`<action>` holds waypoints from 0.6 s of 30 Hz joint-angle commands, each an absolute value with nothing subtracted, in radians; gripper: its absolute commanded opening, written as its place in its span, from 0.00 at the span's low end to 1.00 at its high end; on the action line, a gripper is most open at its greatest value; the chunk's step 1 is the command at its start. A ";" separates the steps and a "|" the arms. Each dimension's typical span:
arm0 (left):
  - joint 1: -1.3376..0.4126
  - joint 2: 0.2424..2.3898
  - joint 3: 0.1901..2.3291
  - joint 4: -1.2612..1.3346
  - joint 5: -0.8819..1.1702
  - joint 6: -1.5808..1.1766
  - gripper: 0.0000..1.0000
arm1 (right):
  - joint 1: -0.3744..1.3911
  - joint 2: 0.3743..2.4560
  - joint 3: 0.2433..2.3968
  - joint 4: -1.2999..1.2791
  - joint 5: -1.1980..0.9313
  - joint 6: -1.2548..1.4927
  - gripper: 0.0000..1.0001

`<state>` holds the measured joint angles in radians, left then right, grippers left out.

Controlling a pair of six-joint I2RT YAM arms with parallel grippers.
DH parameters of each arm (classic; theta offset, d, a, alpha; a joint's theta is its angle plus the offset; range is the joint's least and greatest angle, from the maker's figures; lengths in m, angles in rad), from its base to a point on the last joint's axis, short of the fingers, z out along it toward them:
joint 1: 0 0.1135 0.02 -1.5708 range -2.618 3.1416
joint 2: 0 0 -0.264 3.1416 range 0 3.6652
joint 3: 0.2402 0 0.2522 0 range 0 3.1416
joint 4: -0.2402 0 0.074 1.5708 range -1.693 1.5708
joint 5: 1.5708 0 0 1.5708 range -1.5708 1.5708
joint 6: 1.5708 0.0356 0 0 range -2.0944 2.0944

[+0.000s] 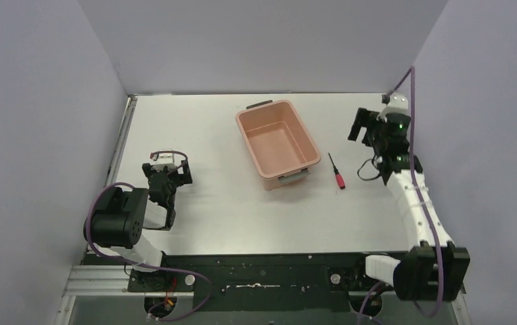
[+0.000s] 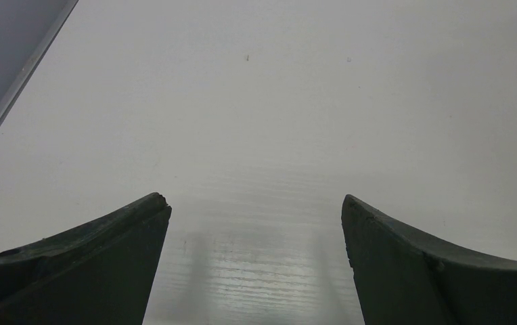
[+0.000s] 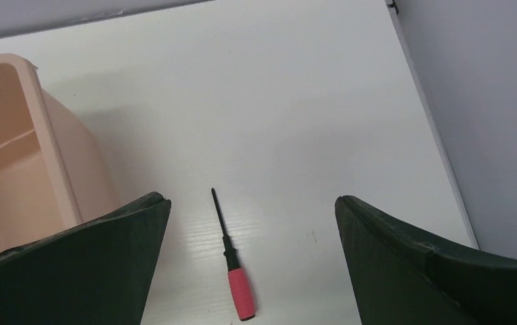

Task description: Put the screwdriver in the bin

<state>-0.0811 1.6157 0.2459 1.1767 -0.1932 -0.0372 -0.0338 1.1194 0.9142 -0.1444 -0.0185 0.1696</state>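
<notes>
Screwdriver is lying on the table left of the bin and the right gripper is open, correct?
Not quite. The screwdriver lies on the table to the right of the bin, not the left, as the top view shows. The right gripper is open, as you said.

Smooth plastic bin (image 1: 276,143); matt table (image 1: 208,203), possibly laminate.

Room around screwdriver (image 1: 337,171) (bin (image 1: 276,145) nearby)
</notes>
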 commanded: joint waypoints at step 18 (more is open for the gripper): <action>-0.075 1.611 0.255 1.208 -0.184 -0.029 0.97 | 0.036 1.841 1.180 -0.580 -0.154 0.057 0.60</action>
